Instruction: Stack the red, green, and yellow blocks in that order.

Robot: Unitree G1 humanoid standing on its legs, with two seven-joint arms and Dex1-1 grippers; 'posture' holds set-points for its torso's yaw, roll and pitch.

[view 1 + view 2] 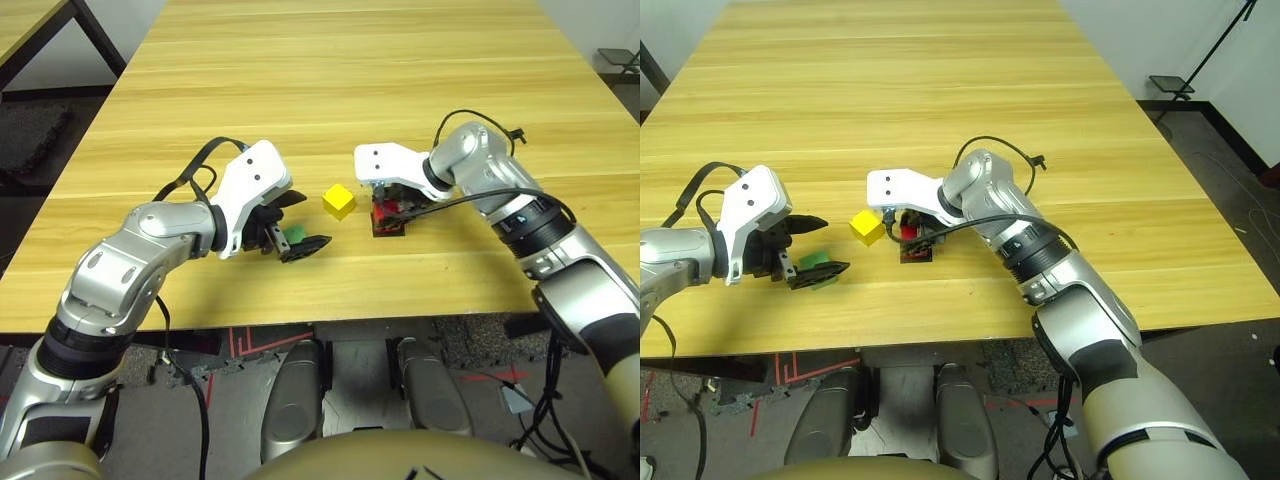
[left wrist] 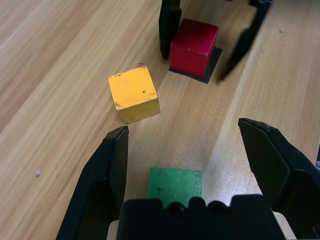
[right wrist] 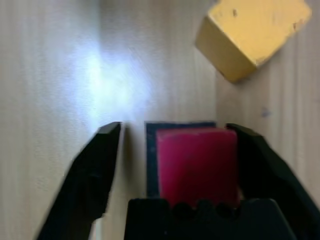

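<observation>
Red block [image 2: 194,46] sits on the black patch [image 2: 212,66] between the spread right gripper [image 3: 170,145] fingers.

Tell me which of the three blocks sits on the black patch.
The red block sits on the black patch, between the right gripper's open fingers. The yellow block and green block rest on bare wood.

no readable text, labels or numbers anywhere
</observation>
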